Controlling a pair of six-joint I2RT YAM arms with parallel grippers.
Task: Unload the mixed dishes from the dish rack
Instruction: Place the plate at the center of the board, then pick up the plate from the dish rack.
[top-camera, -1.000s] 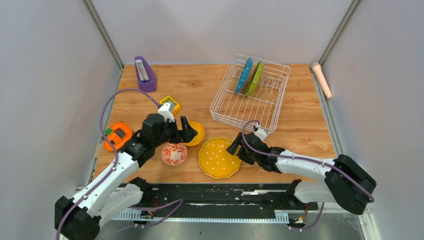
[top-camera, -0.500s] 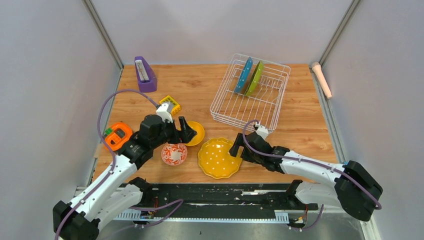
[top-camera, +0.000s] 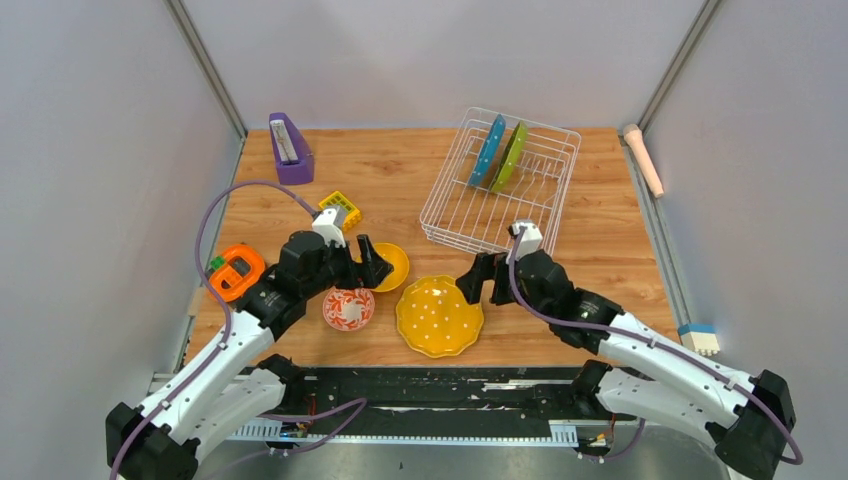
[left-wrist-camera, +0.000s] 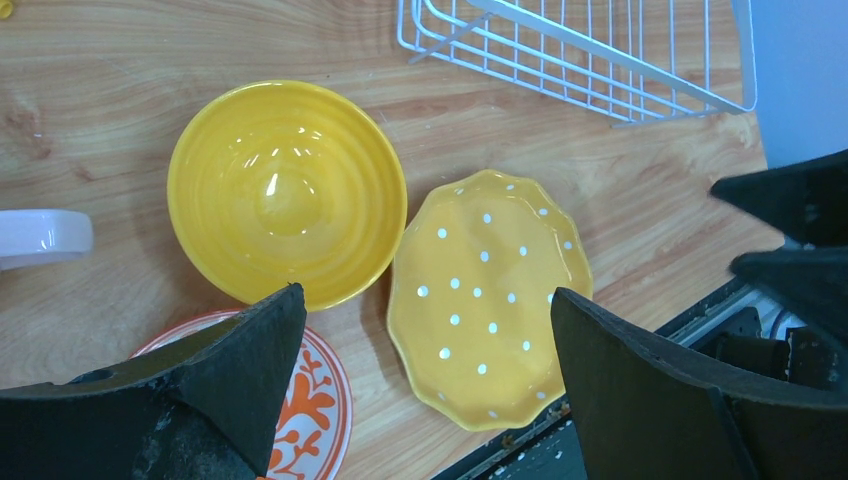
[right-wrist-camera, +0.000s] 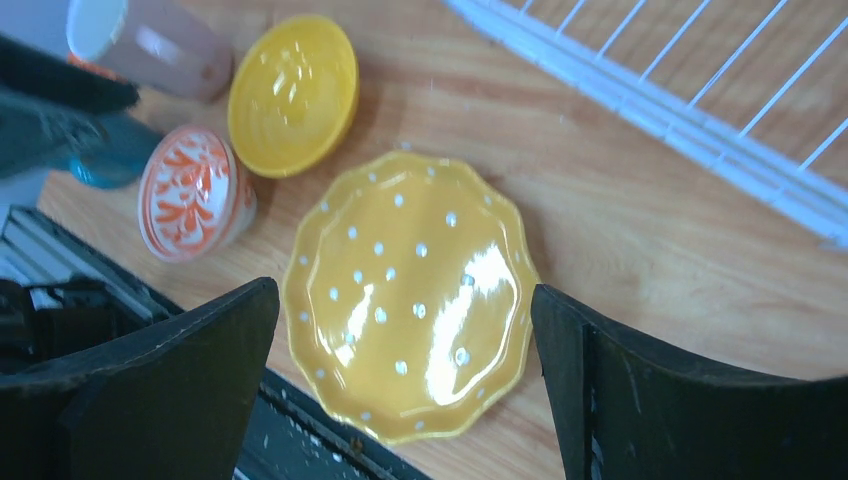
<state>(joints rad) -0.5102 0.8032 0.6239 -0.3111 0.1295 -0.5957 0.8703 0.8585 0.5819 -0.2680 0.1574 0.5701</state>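
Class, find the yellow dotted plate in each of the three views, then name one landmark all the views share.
Top external: the yellow dotted plate lies low, near centre.
Left wrist: the plate sits right of centre.
Right wrist: the plate fills the centre.
Shared landmark: the plain yellow bowl, up-left of it.

I record a light wooden table (top-camera: 400, 170) with visible grain, enclosed on three sides by plain pale grey panels: back wall (top-camera: 440, 50), left wall (top-camera: 90, 200), right wall (top-camera: 770, 180). A metal post rises from each rear corner, left post (top-camera: 205, 65) and right post (top-camera: 680, 60). A black rail (top-camera: 430, 385) runs along the near edge, above a grey metal surface (top-camera: 450, 460). Lighting is even and soft, with faint shadows on the wood.
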